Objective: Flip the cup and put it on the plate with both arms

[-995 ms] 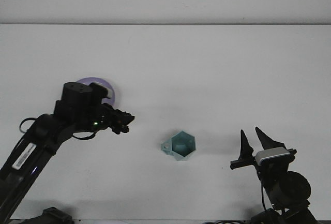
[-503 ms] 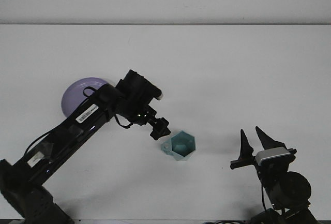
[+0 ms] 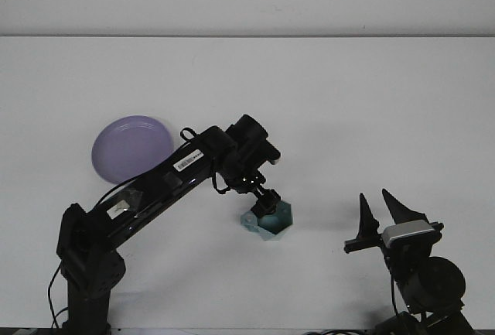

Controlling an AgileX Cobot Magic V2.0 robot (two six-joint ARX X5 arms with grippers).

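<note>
From where I stood, the left hand (image 3: pixel 267 205) was right over the cup (image 3: pixel 268 219), at its open mouth; I could not tell whether its fingers were spread or closed. The cup stood upright on the white surface (image 3: pixel 325 103), mouth turned up toward the camera, nothing visible inside but the left hand's fingertips. The right hand (image 3: pixel 380 213) waited well off to the right, fingers spread wide, holding nothing. The purple plate (image 3: pixel 130 148) sat empty, far left of the cup.
</note>
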